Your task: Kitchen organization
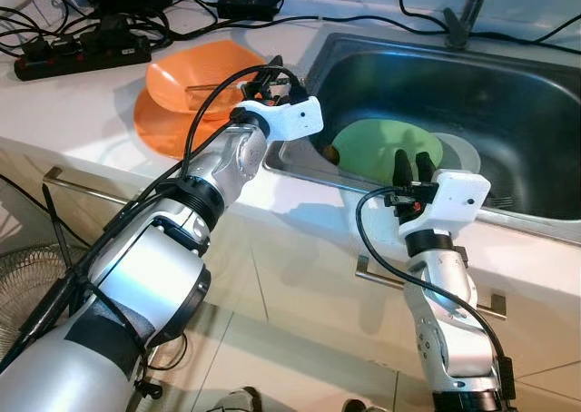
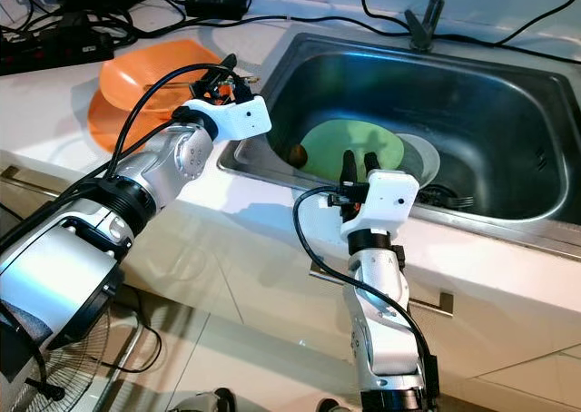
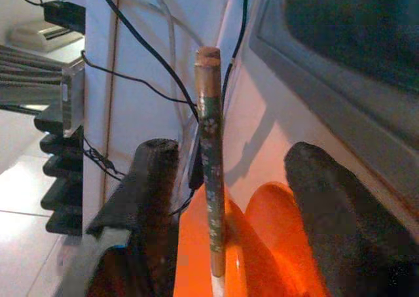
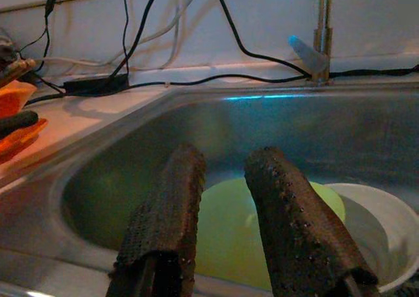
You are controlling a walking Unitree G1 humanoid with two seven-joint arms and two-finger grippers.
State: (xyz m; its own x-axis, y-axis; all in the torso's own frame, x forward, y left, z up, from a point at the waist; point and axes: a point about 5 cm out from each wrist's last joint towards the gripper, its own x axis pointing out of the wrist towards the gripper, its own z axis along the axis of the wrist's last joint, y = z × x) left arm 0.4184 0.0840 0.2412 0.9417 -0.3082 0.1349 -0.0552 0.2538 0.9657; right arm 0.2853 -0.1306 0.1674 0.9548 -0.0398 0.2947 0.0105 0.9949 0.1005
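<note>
Bright even light on the white surface point(image 1: 82, 112); the sink point(image 1: 508, 94) basin lies dim. Wrist views are darker, with near fingers blurred.

Green plate point(image 1: 381, 144) and white bowl point(image 1: 458, 151) crowd the sink's point(image 1: 536, 112) near-left floor; the far half lies open

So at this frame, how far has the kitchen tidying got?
Done: two orange plastic plates sit stacked on the white counter. In hand: the left gripper, open, hovers over them with a patterned brown stick between its fingers. Left: a green round plate and white bowl lie in the steel sink; the right gripper waits at its rim.
</note>
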